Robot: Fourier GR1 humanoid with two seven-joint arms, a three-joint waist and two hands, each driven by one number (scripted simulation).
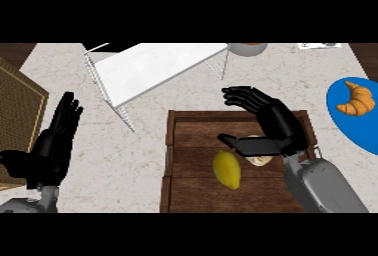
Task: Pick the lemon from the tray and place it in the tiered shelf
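Yellow lemon (227, 170) lies on the brown tray (184, 195), not yet lifted. Right hand (272, 131) hovers at its two o'clock, fingers spread, holding nothing. Left hand (53, 142) rests open at nine o'clock. White tiered shelf (151, 67) waits at eleven o'clock; grasp and transfer remain.

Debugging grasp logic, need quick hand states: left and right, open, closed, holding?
Left hand: open, fingers straight, resting near the left edge, holding nothing.
Right hand: open above the tray, lemon not grasped.
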